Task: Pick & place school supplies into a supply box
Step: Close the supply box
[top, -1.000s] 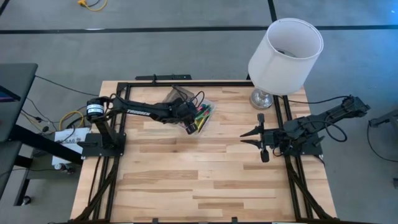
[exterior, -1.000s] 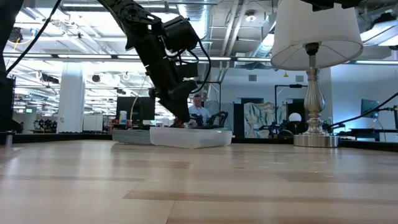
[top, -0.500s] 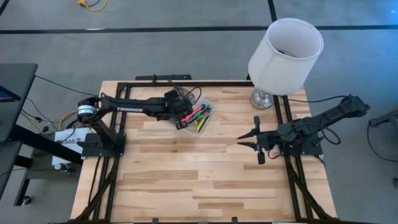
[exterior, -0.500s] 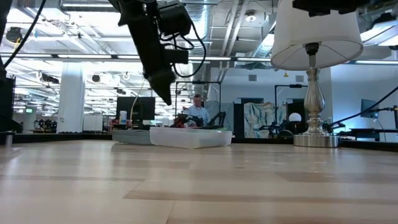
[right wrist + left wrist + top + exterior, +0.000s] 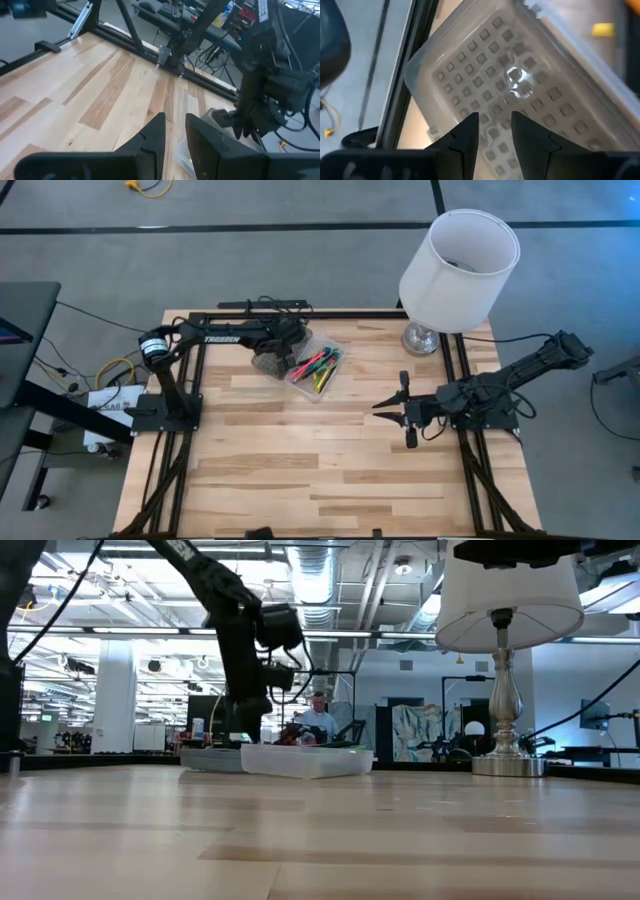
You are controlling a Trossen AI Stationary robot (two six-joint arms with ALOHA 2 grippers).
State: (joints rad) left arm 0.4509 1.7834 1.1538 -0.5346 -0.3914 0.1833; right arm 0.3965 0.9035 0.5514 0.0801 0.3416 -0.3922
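Note:
The clear supply box (image 5: 322, 370) lies open near the table's far edge, with pink, green and yellow school supplies (image 5: 316, 366) inside it. Its grey grid-textured lid (image 5: 490, 75) lies flat on the table at the box's left side. My left gripper (image 5: 268, 362) points down over that lid with its fingers part open, and it fills the left wrist view (image 5: 495, 125). In the low view the left gripper (image 5: 243, 733) ends just above the lid (image 5: 205, 757). My right gripper (image 5: 393, 408) hovers part open over the table's right half, holding nothing. My left gripper comes at the lid (image 5: 470, 95) from above with part-open fingers (image 5: 470, 131), near the lid's middle. I cannot tell whether the fingertips touch the lid or stop just above it. The lid lies flat on the table.
A lamp with a white shade (image 5: 460, 268) stands by its metal foot (image 5: 420, 338) at the far right corner. A black frame (image 5: 260, 314) runs round the table. Bare wood (image 5: 300, 470) covers the near half. A person (image 5: 318, 720) sits far behind the table.
My left gripper rose from over the box, swung toward the table's far left and came down over the lid. My right gripper crept toward the table's left and a little nearer. The box and its contents stayed put.

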